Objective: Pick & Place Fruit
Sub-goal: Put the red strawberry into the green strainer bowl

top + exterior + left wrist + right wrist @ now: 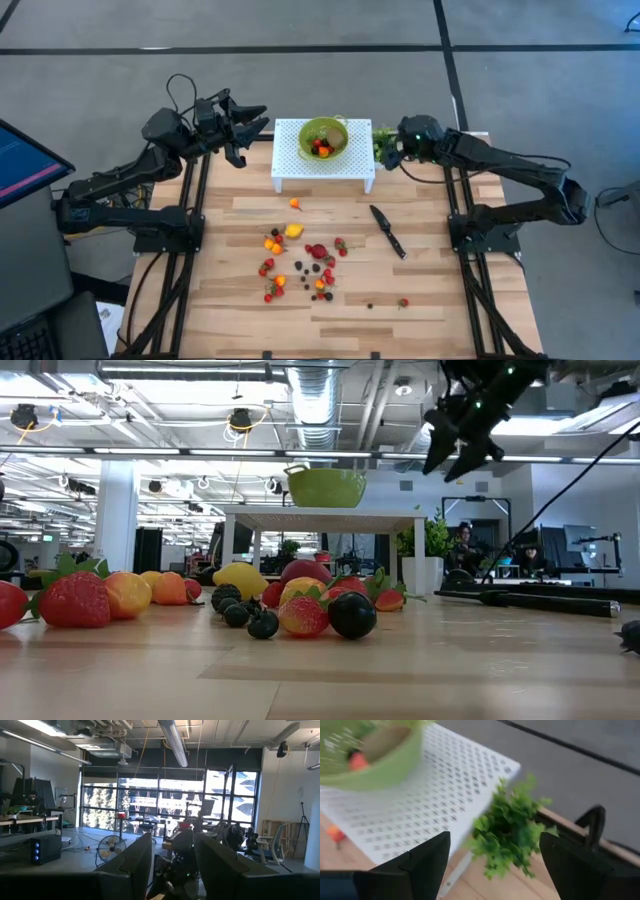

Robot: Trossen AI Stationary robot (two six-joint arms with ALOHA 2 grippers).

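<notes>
Many tiny toy fruits (300, 258), red, orange, yellow and dark purple, lie scattered on the wooden table; the low view shows them close up (300, 605). A few more fruits (321, 148) lie in a green bowl (323, 137) that stands on a white perforated rack (290, 165). My left gripper (262, 118) is open and empty in the air beside the rack's left end. My right gripper (383, 152) is open and empty beside the rack's right end, above a small green potted plant (512, 827).
A black knife (388, 231) lies on the table right of the fruits. The potted plant (382, 135) stands at the rack's right end, close to my right gripper. The arms' black frames flank the table. Bare wood lies near the front edge.
</notes>
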